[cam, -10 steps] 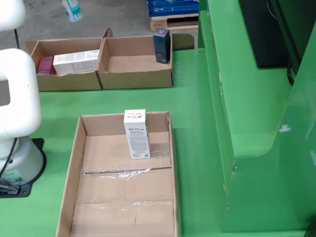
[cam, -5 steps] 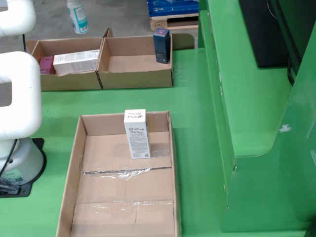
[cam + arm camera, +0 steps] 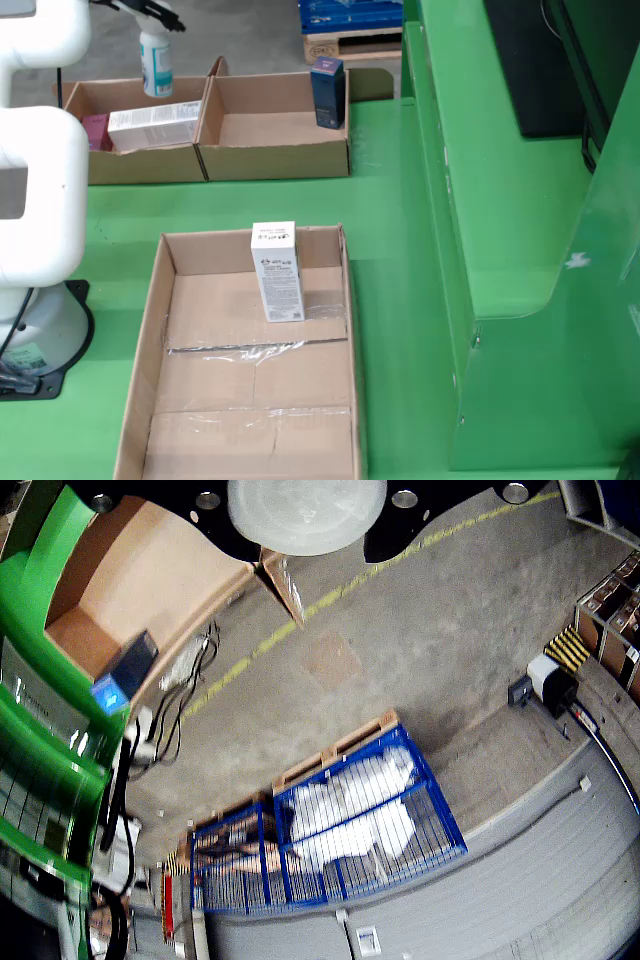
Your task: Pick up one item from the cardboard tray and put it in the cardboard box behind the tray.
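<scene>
In the view from above, my gripper (image 3: pixel 152 22) hangs at the top left, shut on a white bottle with a teal label (image 3: pixel 155 66). The bottle dangles upright over the left cardboard box (image 3: pixel 140 163) behind the tray. That box holds a white carton (image 3: pixel 155 125) and a magenta pack (image 3: pixel 92 131). The right box (image 3: pixel 275 160) holds a dark blue pack (image 3: pixel 327 92). A white carton (image 3: pixel 276 270) stands upright in the cardboard tray (image 3: pixel 148 320) at the front. The view that rides on the gripper shows a pale round disc (image 3: pixel 305 510) under a black mount.
My white arm and its base (image 3: pixel 30 250) fill the left edge in the view from above. A tall green structure (image 3: pixel 500 200) walls the right side. The riding view looks out over a concrete floor with a blue wire cage (image 3: pixel 330 830).
The bottle has come down and slightly right with my gripper, from the picture's top edge to just over the left back box. The tray and boxes have not moved.
</scene>
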Controlling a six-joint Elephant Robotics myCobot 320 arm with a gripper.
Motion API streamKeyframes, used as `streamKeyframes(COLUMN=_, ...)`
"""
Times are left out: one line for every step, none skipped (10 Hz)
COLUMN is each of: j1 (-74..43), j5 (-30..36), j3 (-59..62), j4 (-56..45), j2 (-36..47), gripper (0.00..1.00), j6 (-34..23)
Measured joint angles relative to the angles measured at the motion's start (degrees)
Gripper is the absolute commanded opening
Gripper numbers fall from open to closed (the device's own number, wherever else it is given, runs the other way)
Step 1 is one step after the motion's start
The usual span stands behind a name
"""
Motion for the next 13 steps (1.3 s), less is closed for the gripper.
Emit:
streamKeyframes(j1=-1.1, j5=3.0, j3=0.0, j4=-3.2, j2=-0.2, gripper=0.00, j6=0.0)
streamKeyframes(j1=-1.3, j5=5.4, j3=0.0, j4=-5.4, j2=-0.5, gripper=0.00, j6=0.0)
streamKeyframes(j1=-2.1, j5=7.9, j3=0.0, j4=-7.9, j2=-1.9, gripper=0.00, j6=-0.3)
streamKeyframes(j1=-2.9, j5=10.6, j3=0.4, j4=-10.8, j2=-2.5, gripper=0.00, j6=-0.7)
streamKeyframes(j1=-3.1, j5=13.4, j3=0.4, j4=-13.3, j2=-2.5, gripper=0.00, j6=-0.7)
streamKeyframes(j1=-2.8, j5=15.7, j3=-0.1, j4=-15.9, j2=-2.9, gripper=0.00, j6=-0.7)
streamKeyframes(j1=-3.3, j5=18.5, j3=-0.1, j4=-18.9, j2=-3.3, gripper=0.00, j6=-0.9)
streamKeyframes(j1=-3.4, j5=21.0, j3=-0.1, j4=-21.3, j2=-4.1, gripper=0.00, j6=-0.9)
streamKeyframes(j1=-3.3, j5=23.4, j3=0.0, j4=-23.5, j2=-4.1, gripper=0.00, j6=-0.9)
streamKeyframes(j1=-3.5, j5=26.2, j3=0.0, j4=-24.6, j2=-4.1, gripper=0.00, j6=-0.9)
streamKeyframes(j1=-3.7, j5=28.5, j3=0.0, j4=-24.9, j2=-4.1, gripper=0.00, j6=-0.9)
streamKeyframes(j1=-4.0, j5=30.6, j3=0.0, j4=-24.9, j2=-4.1, gripper=0.00, j6=-0.9)
streamKeyframes(j1=-4.1, j5=31.7, j3=0.0, j4=-24.9, j2=-4.1, gripper=0.00, j6=-0.9)
